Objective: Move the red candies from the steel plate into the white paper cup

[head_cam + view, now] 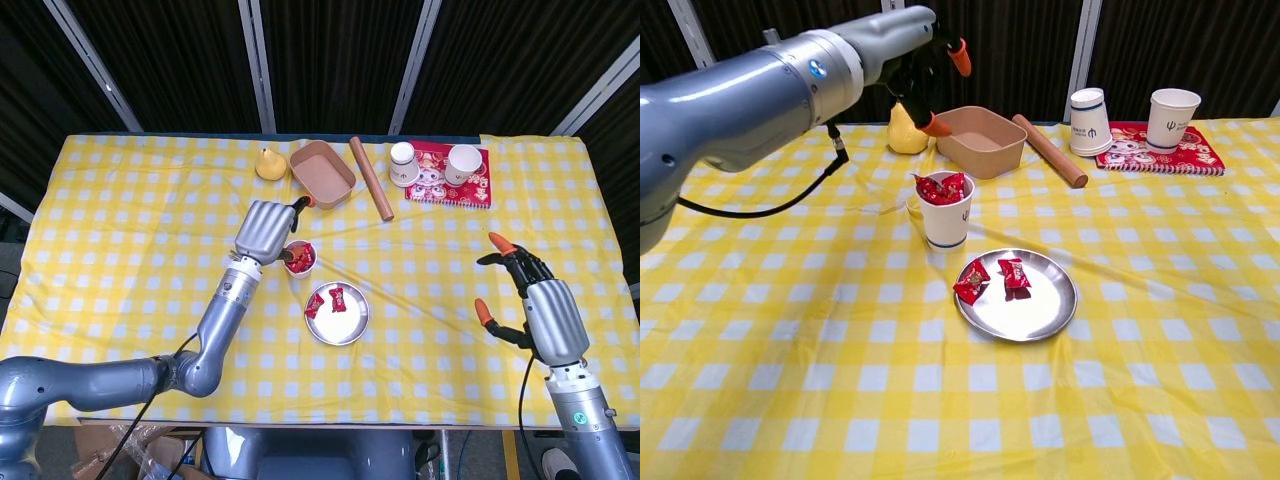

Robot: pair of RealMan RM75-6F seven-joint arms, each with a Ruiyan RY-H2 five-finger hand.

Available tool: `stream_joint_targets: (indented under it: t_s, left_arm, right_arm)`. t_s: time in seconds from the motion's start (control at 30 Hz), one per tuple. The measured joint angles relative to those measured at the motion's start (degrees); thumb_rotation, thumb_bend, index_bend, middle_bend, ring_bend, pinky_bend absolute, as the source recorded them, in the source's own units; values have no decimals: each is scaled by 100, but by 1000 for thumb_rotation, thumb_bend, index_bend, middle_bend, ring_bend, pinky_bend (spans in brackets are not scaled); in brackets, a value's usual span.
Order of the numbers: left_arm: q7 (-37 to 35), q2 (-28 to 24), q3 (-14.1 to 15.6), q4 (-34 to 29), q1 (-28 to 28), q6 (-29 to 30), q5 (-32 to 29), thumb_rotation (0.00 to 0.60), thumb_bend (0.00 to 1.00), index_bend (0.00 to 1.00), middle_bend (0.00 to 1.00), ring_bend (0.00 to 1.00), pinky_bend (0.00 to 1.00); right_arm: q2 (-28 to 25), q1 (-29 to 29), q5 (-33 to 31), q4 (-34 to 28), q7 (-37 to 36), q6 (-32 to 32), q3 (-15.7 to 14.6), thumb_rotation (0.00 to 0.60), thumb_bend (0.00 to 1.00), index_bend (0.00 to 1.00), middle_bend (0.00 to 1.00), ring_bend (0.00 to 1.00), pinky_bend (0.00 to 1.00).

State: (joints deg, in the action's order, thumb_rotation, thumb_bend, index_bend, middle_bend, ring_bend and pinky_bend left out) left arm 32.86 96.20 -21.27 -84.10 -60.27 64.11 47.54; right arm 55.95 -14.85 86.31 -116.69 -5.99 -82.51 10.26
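Note:
A white paper cup (945, 212) (300, 260) stands mid-table, heaped with red candies (942, 187). In front of it the steel plate (1040, 312) (352, 325) carries two red candies (971, 282) (1014, 272). My left hand (925, 75) (264, 231) hangs above and just behind the cup, fingers spread, orange tips apart, nothing in it. My right hand (533, 300) shows only in the head view, at the right front of the table, fingers apart and holding nothing.
Along the back stand a yellow pear (269, 164), a brown paper tray (983, 140), a wooden rolling pin (1050, 151), and two more paper cups (1089, 122) (1171, 118), the right one on a red booklet (1165, 150). The yellow checked cloth (790, 380) covers the table.

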Motion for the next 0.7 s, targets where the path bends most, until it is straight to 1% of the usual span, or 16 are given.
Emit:
stream_joint_targets:
  t_s: [0.07,0.13,0.2,0.3,0.37,0.43,0.53,0.63,0.7]
  left_arm:
    - [-3,-175,127,-217,158,201,233,600,168,148,202,259,248]
    - [4,-384,271,-505,371,448,404,600,157,127,129,179,173]
    - [3,-596,408,-803,606,698,514,600,152,112,79,128,120]
    - [-42,-1025,677,-1350,1111,1181,714,600,138,94,26,65,56]
    - [-121,-1375,919,-1673,1526,1541,908,600,133,84,7,26,19]
    - [-261,-1732,1201,-1914,1958,1893,1151,600,132,71,0,3,1]
    - [-609,-2231,1630,-2108,2567,2346,1555,600,131,55,0,0,0]
    - [-1065,-2612,2056,-2137,3127,2684,1938,600,127,36,0,0,0]
    - [-1328,-2736,2310,-2065,3431,2831,2149,600,125,32,0,0,0]
  right_arm:
    - [-7,1,-15,7,25,0,7,600,450,51,307,160,195]
    - [-12,3,-22,27,84,-7,16,600,450,52,278,139,167]
    - [-14,1,-42,72,171,-9,26,600,448,52,250,113,138]
    - [-22,-14,-163,145,303,32,48,600,418,31,156,33,57]
    - [-28,-29,-295,199,407,93,59,600,408,9,128,13,42]
    - [-29,-50,-460,284,576,182,62,600,402,2,113,4,41]
    - [8,-67,-656,418,850,261,57,600,398,0,95,0,37]
    - [106,-24,-736,567,1096,248,-12,600,396,0,53,0,5]
    - [208,90,-739,717,1207,154,-128,600,395,0,31,0,0]
